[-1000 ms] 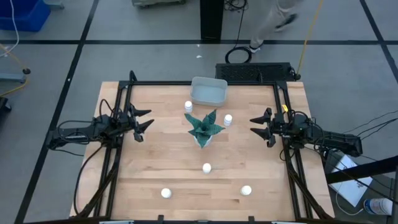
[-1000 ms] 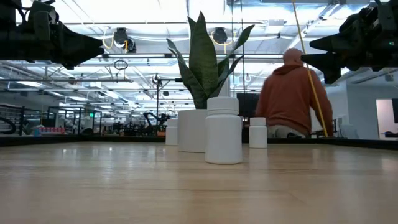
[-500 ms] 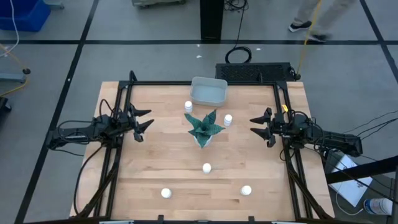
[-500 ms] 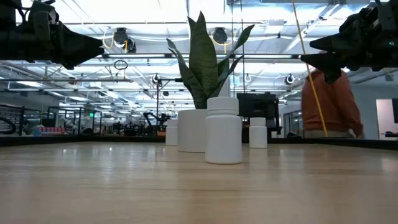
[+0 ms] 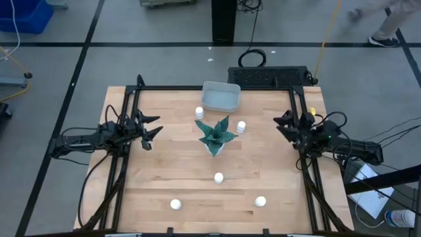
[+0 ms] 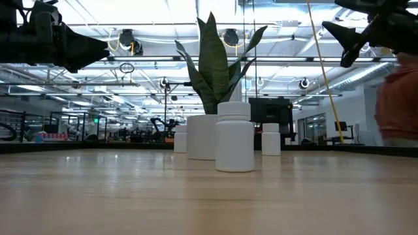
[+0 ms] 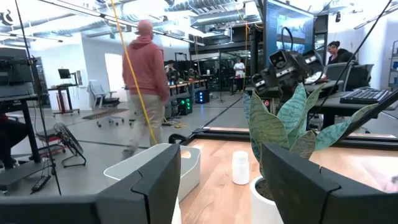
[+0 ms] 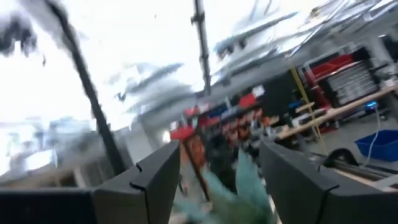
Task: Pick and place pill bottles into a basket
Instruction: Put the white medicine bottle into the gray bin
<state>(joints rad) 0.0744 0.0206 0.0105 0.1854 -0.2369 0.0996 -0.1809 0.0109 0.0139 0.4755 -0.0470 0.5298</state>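
While left gripper (image 5: 152,130) hangs wide open, right gripper (image 5: 284,122), fingers spread, hovers high above right side of table.

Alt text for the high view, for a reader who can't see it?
Five white pill bottles stand around a green plant on a wooden table, none in the pale basket at the far edge. The left gripper and right gripper hover open at either side, holding nothing.

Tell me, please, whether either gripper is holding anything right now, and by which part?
Nothing is held. The left gripper and right gripper are both open and empty above the wooden table.
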